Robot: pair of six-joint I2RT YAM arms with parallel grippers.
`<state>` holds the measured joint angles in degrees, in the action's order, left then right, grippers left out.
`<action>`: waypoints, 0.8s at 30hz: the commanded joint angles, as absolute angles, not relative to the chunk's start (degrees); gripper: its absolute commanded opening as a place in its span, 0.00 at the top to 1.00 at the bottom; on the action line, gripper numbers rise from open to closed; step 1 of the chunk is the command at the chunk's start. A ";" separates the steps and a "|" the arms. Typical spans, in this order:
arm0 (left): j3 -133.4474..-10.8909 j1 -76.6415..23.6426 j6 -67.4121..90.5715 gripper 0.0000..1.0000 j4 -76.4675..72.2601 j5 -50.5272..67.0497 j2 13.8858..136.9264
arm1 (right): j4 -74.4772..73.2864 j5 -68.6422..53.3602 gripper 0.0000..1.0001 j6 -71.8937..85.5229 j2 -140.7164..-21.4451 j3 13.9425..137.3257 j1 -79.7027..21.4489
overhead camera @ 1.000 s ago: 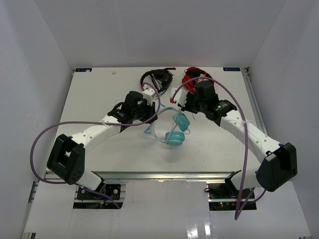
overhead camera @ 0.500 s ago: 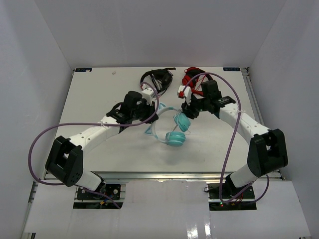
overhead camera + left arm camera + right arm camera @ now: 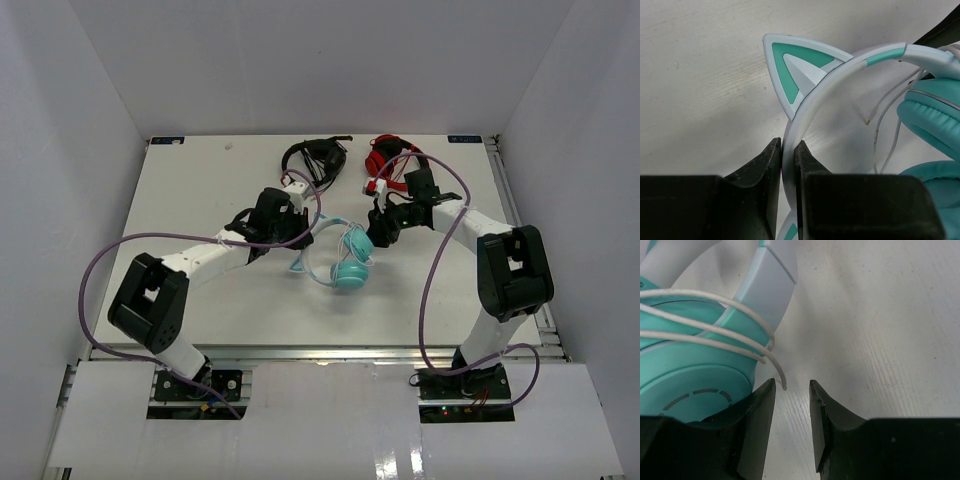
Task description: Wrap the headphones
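Left gripper (image 3: 788,152) clamps the headphones (image 3: 345,262) by the headband (image 3: 812,102); right gripper (image 3: 792,386) parted beside an earcup (image 3: 685,375).

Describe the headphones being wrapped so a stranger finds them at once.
Midway across the white table, between the left gripper and right gripper, are the headphones: teal ear cups, whitish headband with cat ears, thin white cable. The black pair and red pair sit at the far edge.
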<state>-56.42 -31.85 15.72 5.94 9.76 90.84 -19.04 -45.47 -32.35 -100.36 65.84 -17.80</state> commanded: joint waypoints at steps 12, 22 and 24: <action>-60.09 -28.46 24.62 1.00 -2.29 7.19 103.54 | -14.66 -48.08 0.62 -23.67 -115.11 73.27 -17.78; -65.43 -27.03 30.27 1.00 -0.26 6.94 108.85 | -14.85 -40.79 0.55 -18.90 -114.18 73.22 -17.62; -65.81 -26.98 30.63 1.00 1.00 6.88 109.20 | -14.94 -39.04 0.52 -18.32 -113.31 72.91 -17.38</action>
